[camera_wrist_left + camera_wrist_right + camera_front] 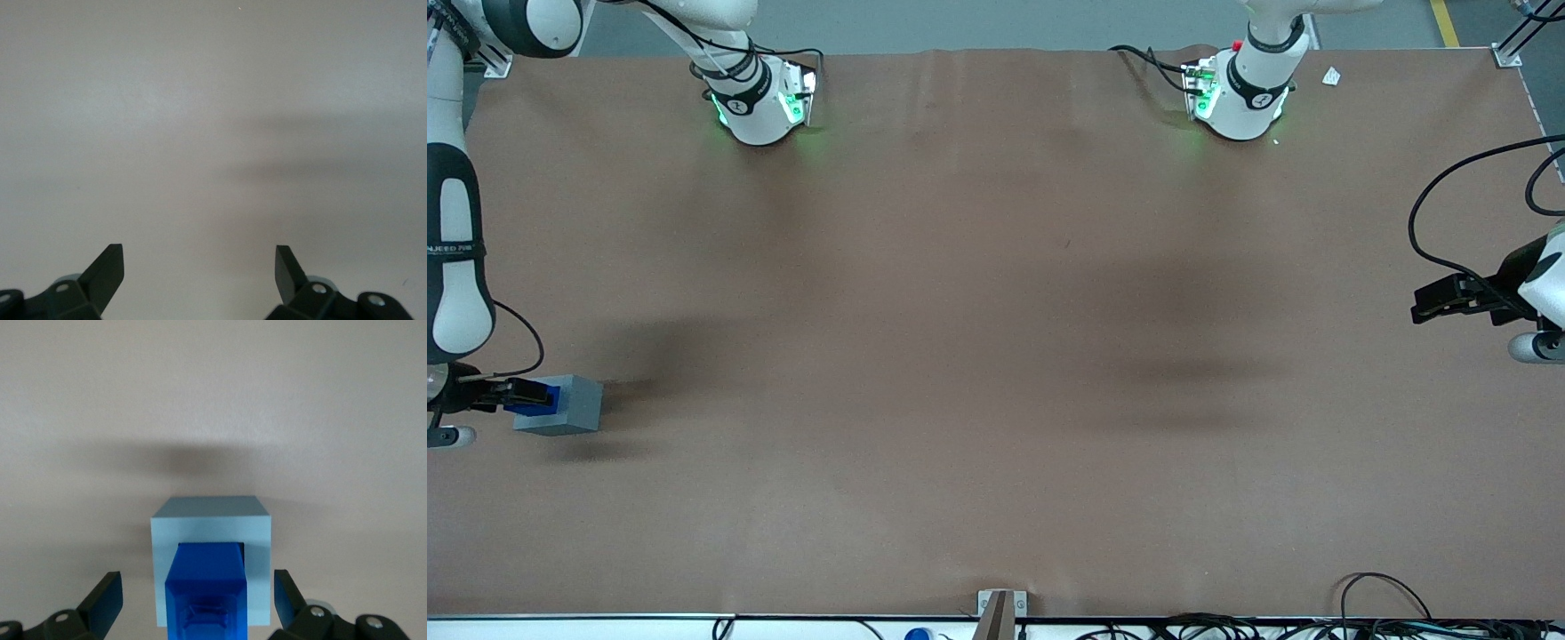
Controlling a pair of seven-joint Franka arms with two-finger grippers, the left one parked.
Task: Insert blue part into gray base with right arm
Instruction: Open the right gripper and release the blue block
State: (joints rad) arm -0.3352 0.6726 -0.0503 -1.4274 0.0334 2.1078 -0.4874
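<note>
Tool (198,597) open around blue part (207,587) in gray base (212,520)

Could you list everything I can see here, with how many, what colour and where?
gray base: one, light gray, on the table at the working arm's end.
blue part: one, bright blue, sitting in the gray base's recess and sticking up out of it.
table: one, brown surface, spanning the whole front view.
cables: several, black, along the table edge nearest the front camera.
white scrap: one, small, near the parked arm's foot.
right arm: one, white with black bands, reaching over the table's end.
gripper: one, black, at the blue part, its fingers open on either side of the part and not touching it.
</note>
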